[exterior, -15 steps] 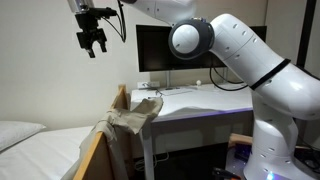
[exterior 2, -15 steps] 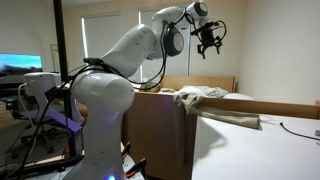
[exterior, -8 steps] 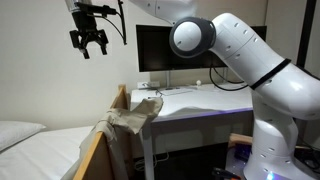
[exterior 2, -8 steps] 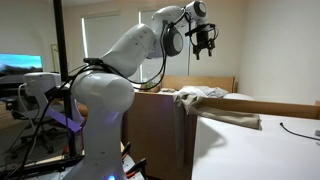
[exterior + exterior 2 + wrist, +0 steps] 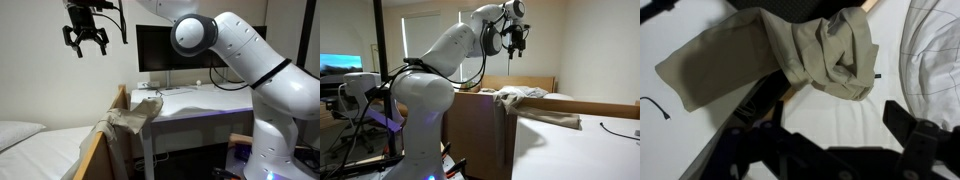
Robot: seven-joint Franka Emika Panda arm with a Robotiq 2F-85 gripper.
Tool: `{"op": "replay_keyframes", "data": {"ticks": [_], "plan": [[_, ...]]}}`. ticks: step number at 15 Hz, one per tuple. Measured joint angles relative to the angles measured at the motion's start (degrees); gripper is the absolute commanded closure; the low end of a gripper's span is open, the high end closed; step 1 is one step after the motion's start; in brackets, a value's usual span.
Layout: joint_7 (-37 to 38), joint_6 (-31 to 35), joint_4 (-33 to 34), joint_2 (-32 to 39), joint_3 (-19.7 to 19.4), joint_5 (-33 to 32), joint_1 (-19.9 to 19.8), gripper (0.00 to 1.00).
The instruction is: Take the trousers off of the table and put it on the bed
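White table (image 5: 200, 100) and bed (image 5: 45, 150) share the trousers (image 5: 128, 118), draped lengthwise between them, lower right of the high, spread-wide, empty gripper (image 5: 87, 48).

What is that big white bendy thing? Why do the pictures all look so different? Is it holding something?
The big white bendy thing is a robot arm. At its end is a pincer for grabbing. It hangs high in the air, open, holding nothing. Two pictures come from cameras standing in the room, looking from different spots. The third comes from a little camera on the arm's wrist, looking down. Below it lie beige trousers. They are draped partly on the white table and partly over the wooden edge of the bed. A dark screen stands on the table too.
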Motion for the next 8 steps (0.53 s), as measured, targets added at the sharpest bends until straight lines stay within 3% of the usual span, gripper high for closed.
{"op": "replay_keyframes", "data": {"ticks": [4,8], "plan": [[7.2,-0.6,0.0,-0.3,0.6,1.6,0.5,0.0],[7.2,-0.6,0.0,-0.5,-0.4,-1.2,3.4,0.0]]}}
